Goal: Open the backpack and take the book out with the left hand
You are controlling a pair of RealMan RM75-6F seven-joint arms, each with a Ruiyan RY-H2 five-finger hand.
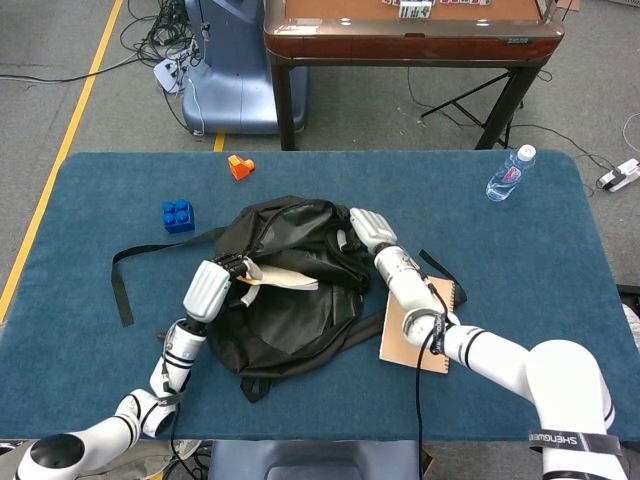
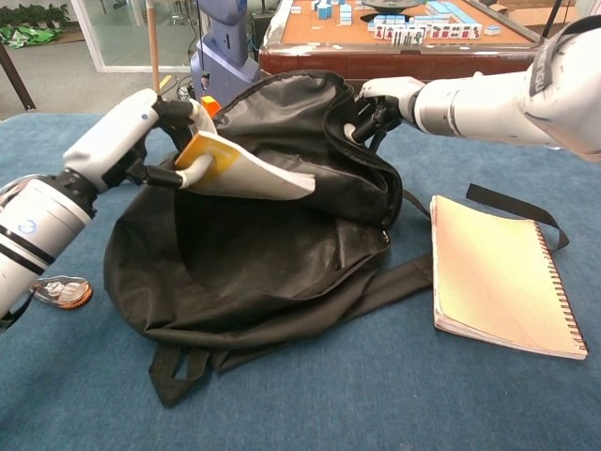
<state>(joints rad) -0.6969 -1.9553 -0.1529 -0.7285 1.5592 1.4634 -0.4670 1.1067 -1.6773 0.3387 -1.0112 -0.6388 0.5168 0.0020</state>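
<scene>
Blue felt table (image 1: 520, 300) filling the view, grey floor and a wooden-topped table behind at 12 o'clock. Blue toy brick (image 1: 178, 215) sitting at 10 o'clock of the bag; small orange piece (image 1: 239, 166) lying toward 11. Left hand (image 2: 131, 136) gripping a yellow-and-white book (image 2: 239, 169) by its near edge, holding it lifted over the bag's mouth, far end sagging down against the lining. Black backpack (image 2: 272, 254) lying open at mid-table, straps trailing left and right. Right hand (image 2: 380, 99) clutching the bag's upper rim, holding it up. Spiral notebook (image 2: 498, 277) lying flat at 3 o'clock of the bag. Water bottle (image 1: 510, 174) standing toward 2 o'clock.
</scene>
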